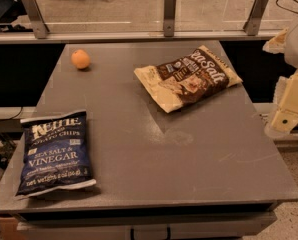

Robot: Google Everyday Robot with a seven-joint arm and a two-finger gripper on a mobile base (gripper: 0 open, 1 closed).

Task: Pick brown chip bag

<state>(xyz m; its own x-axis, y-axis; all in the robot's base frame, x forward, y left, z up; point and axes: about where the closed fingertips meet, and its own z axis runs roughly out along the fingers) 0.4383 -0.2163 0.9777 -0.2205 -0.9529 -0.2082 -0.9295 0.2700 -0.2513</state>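
Observation:
The brown chip bag (188, 77) lies flat on the grey table (154, 149), at the far right part of its top. It is cream-tan with a dark brown panel and white "Sea Salt" lettering, and it is turned at an angle. My gripper (285, 118) hangs at the right edge of the view, off the table's right side. It is to the right of the bag and a little nearer, apart from it and holding nothing that I can see.
A dark blue "Sea Salt & Vinegar" bag (55, 152) lies at the near left of the table. An orange (80, 59) sits at the far left. A glass barrier with metal posts (169, 13) runs behind the table's far edge.

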